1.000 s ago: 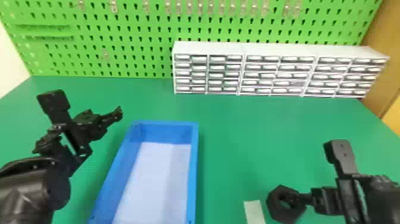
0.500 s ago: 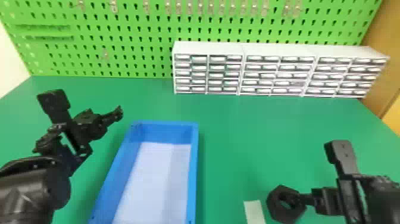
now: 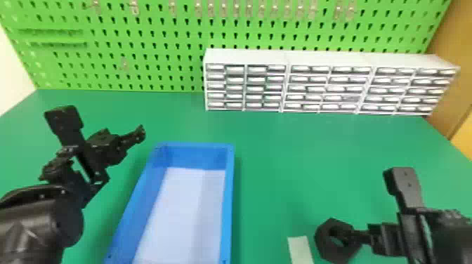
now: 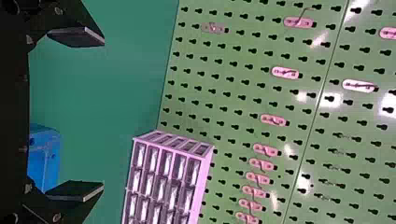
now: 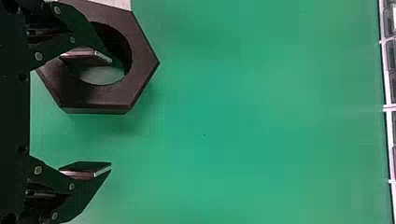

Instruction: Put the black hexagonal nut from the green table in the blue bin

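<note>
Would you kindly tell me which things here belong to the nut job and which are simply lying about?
Part of the job:
black hexagonal nut
green table under it
blue bin
right end effector, at the nut

Just lying about:
pale strip beside the nut
drawer units
pegboard

Workshop, or lab bench fitted out like one: upright green pegboard (image 3: 158, 75) behind, keyhole slots (image 4: 238, 112) in rows, small hooks (image 4: 285, 73) fixed to it; pale cabinets (image 3: 333, 59) of little drawers (image 3: 224, 86) in front; flat green table (image 3: 298, 151) as work surface, open blue bin (image 3: 228, 200) on it
</note>
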### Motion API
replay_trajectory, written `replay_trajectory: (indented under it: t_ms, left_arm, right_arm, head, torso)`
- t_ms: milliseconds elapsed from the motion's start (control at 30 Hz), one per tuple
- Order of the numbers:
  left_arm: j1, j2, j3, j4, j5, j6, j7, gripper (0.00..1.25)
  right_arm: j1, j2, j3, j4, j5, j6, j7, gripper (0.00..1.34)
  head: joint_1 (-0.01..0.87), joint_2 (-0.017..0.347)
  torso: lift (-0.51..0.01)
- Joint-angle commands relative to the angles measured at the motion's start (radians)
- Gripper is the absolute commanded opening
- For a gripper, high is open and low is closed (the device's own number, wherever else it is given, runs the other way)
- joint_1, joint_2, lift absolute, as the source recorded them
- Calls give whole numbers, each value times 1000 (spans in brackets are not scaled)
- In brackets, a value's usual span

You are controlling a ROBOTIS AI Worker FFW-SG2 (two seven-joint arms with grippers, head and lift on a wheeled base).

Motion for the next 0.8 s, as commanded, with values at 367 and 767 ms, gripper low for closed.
replay_trajectory:
  t_ms: [367,767]
  left_arm:
    - [-1,0,-2,0,0,0,0,1062]
    - [-3,0,-3,0,0,0,0,1062]
  right_arm:
    - [15,10,-12,21,-12,4,1,870]
    - [17,10,-12,27,-16,4,1,870]
  head:
    - [666,32]
    - [666,32]
  torso:
    - [-100]
    - [-100]
